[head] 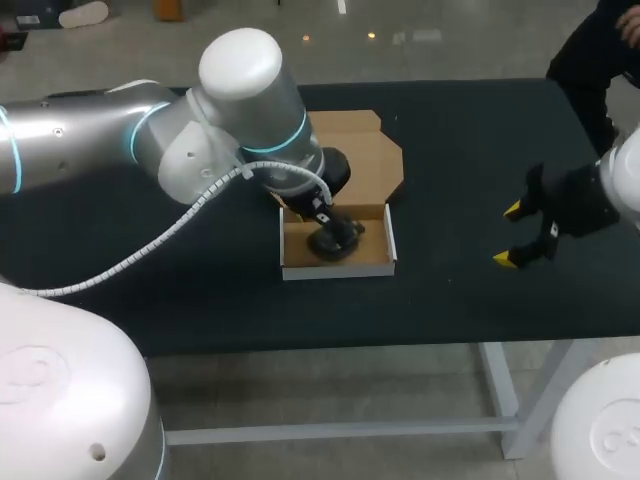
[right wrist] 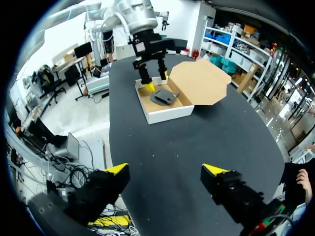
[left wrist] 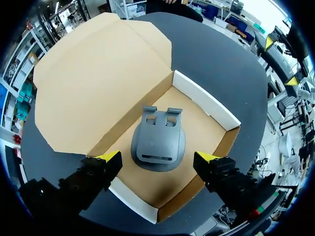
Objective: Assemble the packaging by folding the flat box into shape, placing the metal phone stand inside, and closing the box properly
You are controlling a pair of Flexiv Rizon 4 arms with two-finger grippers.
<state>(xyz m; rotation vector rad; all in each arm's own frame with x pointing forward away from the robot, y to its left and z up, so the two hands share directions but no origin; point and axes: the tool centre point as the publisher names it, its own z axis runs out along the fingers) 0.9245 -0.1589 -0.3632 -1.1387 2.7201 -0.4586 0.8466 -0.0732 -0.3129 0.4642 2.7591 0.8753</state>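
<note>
1. The metal phone stand (left wrist: pixel 157 142), dark grey, lies flat on the brown floor of the box (left wrist: pixel 204 101), about midway between its side walls and touching none of them.
2. The box is folded into a shallow tray with white outer walls. It sits near the middle of the worktop (head: pixel 200 300).
3. Its lid (left wrist: pixel 98 83) is open. It is folded back from the box's far wall and lies flat on the worktop, reaching toward the far edge with the brown inner face up.
4. The left gripper (left wrist: pixel 157 157) hangs directly above the box, pointing down at the stand. Its fingers are spread wider than the stand, one on each side, with a gap between each yellow tip and the metal. It grips nothing.
5. The left arm (head: pixel 240 110) comes in from the worktop's left edge and covers part of the lid in the head view.
6. The right gripper (head: pixel 509 235) hangs over the worktop near its right edge, well apart from the box. Its fingers are also spread wide, with only bare black worktop between them.
</note>
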